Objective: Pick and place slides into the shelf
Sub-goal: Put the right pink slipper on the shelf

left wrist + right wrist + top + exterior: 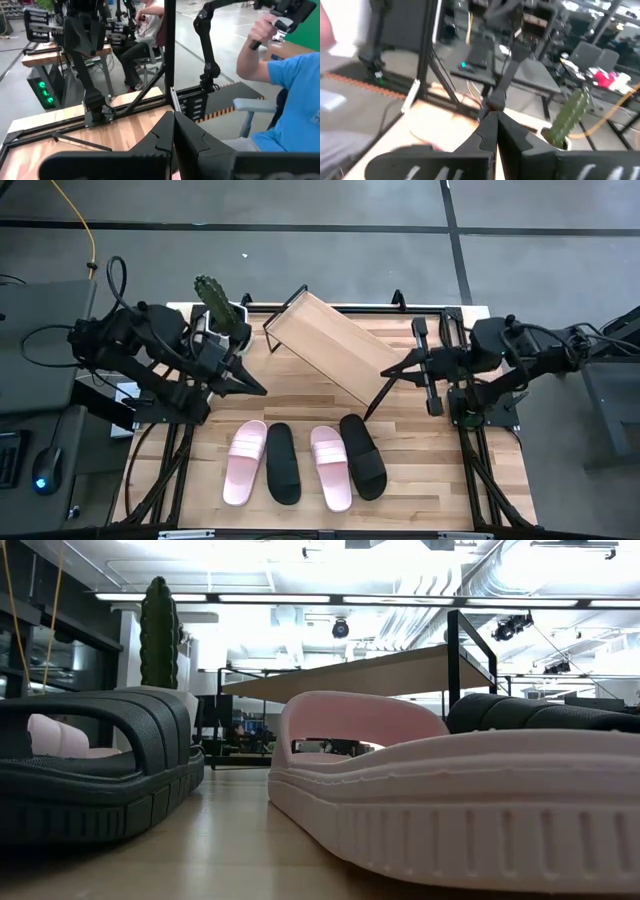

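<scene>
Currently you had both end effectors, left (pixel 262 391) and right (pixel 368 416), clenched empty above the bench (pixel 420 470); four slides (pixel 300 463) lay along its front edge, shelf (pixel 333 345) at the back.

Item count: two pale pink slides, the first (pixel 245 462) and the second (pixel 331 467). Two black slides, the first (pixel 282 463) and the second (pixel 363 456). One slanted light-wood shelf (pixel 330 345). One potted cactus (pixel 214 302). Two robot arms, each with one gripper: left gripper (pixel 262 391), right gripper (pixel 390 374).
</scene>
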You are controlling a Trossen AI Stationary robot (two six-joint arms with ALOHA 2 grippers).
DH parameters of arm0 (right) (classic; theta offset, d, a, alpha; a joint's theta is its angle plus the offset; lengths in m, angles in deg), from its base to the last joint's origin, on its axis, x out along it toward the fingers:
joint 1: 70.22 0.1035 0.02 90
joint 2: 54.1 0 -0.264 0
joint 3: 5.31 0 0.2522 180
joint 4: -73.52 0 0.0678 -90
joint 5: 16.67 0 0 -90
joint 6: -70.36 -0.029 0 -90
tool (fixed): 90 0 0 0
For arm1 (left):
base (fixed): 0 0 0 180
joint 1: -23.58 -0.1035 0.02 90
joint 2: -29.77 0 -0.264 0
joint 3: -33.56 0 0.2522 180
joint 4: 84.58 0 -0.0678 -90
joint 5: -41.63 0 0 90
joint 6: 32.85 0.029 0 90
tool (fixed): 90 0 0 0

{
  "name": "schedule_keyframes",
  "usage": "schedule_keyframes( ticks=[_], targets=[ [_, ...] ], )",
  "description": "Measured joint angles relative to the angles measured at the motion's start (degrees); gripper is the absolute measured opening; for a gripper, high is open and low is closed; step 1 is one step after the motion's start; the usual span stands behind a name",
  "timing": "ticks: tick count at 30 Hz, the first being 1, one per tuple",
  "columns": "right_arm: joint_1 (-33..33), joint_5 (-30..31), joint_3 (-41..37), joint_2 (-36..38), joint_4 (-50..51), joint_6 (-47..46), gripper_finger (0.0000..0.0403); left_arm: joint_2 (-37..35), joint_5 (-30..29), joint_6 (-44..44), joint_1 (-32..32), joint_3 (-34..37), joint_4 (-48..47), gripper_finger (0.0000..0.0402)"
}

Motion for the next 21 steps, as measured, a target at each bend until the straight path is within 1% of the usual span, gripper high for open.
schedule_keyframes(
  ticks=[3, 4, 7, 10, 14, 18, 21],
  targets=[
    [2.24, 4.15, 0.00, -0.55, 2.22, -0.26, 0.0000, 0.95, -1.30, 0.06, 2.06, 0.04, -1.76, 0.0001],
    [2.94, 5.07, 0.00, -0.77, 2.58, -0.65, 0.0000, 1.21, -2.57, 0.06, 2.72, 0.04, -2.26, 0.0001],
    [5.33, 7.34, 0.00, -1.67, 4.02, -0.73, 0.0000, 1.96, -7.60, 0.10, 5.19, 0.05, -4.90, 0.0001],
    [7.87, 9.48, 0.00, -2.97, 4.57, -0.96, 0.0000, 2.88, -13.98, 0.91, 7.93, 0.07, -7.81, 0.0001],
    [10.79, 13.95, 0.00, -4.72, 4.69, -0.76, 0.0000, 4.19, -21.90, 1.26, 11.70, 0.07, -10.55, 0.0001],
    [13.01, 17.79, 0.00, -6.43, 5.39, -1.06, 0.0000, 5.52, -27.06, 1.26, 15.25, 0.04, -12.48, 0.0001],
    [14.27, 18.54, -0.02, -7.61, 6.13, -2.23, 0.0000, 6.53, -29.73, 1.02, 18.09, 0.04, -13.74, 0.0001]
  ],
)
